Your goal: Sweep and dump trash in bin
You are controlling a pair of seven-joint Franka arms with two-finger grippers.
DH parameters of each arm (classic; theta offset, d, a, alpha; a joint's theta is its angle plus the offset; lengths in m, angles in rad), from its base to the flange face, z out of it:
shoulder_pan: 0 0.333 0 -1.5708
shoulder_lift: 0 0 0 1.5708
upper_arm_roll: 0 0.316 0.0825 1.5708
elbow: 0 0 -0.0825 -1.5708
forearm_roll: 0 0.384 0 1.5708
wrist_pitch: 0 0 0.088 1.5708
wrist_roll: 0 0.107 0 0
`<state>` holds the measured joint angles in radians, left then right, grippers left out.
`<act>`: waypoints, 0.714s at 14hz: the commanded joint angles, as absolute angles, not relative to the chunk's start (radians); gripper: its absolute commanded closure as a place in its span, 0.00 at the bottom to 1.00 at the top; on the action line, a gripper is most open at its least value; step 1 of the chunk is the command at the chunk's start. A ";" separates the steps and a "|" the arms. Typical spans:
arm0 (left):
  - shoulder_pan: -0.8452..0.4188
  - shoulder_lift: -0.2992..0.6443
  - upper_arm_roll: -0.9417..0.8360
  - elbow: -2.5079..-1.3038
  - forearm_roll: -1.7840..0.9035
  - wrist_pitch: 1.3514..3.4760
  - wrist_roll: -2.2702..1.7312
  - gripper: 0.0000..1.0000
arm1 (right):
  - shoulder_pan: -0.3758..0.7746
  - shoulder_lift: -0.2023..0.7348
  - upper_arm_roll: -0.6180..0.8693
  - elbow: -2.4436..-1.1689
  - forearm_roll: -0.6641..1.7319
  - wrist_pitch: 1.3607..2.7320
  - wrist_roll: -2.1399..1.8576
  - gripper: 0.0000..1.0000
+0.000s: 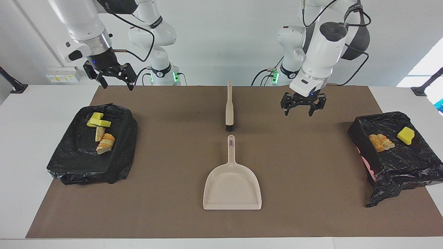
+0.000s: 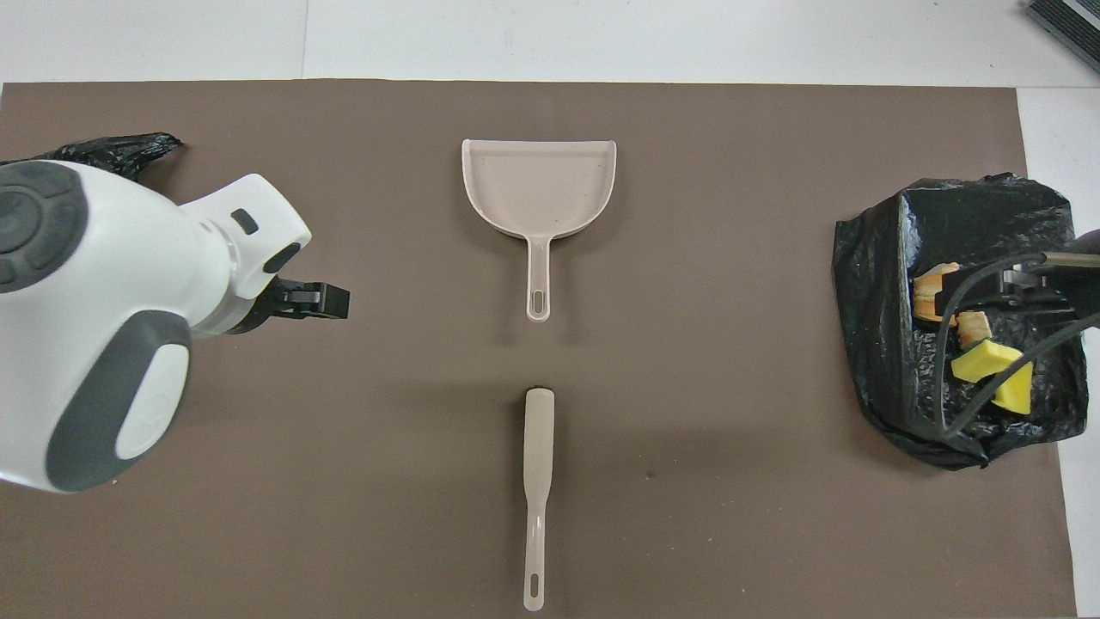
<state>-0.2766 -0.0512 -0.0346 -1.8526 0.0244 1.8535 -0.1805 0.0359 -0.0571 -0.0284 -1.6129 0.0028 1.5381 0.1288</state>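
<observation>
Brown matting covered a white tabletop beneath a pale wall, with both robot arms raised clear of the work. Nearest the robots, a beige brush lay flat on the mat at mid-table, its dark bristle end pointing away from them. Just past it, and apart from it, a beige dustpan rested flat and bare of scraps, its handle turned toward the brush and its open mouth facing away from the robots.

Trash sat on two bins lined with black plastic at either end of the table, both roughly level with the dustpan. On the bin at the right arm's end lay yellow sponge bits and tan bread-like lumps, the sponge nearer the robots. On the bin at the left arm's end, an orange-tan lump lay beside a single yellow sponge piece.

The left gripper hung in the air over bare mat between the brush and the bin at its own end, jaws spread wide and holding nothing. The right gripper hung high over the bin at its own end, jaws likewise wide apart and empty. Neither gripper touched the brush, the dustpan or the trash.
</observation>
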 commanded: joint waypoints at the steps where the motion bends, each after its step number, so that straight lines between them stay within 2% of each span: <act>1: -0.201 -0.107 -0.043 -1.815 0.035 1.746 -0.095 0.00 | 0.040 -0.063 -0.041 -1.611 0.006 1.519 0.107 0.00; 4: -0.126 -0.100 -0.040 -1.634 0.026 1.573 0.047 0.00 | 0.040 -0.064 -0.040 -1.614 0.005 1.523 0.106 0.00; 6: -0.068 -0.054 -0.038 -1.524 -0.017 1.458 0.074 0.00 | 0.043 -0.064 -0.038 -1.614 -0.015 1.520 0.100 0.00; 10: -0.043 -0.011 -0.038 -1.441 -0.017 1.443 0.075 0.00 | 0.040 -0.093 -0.048 -1.598 -0.009 1.523 0.098 0.00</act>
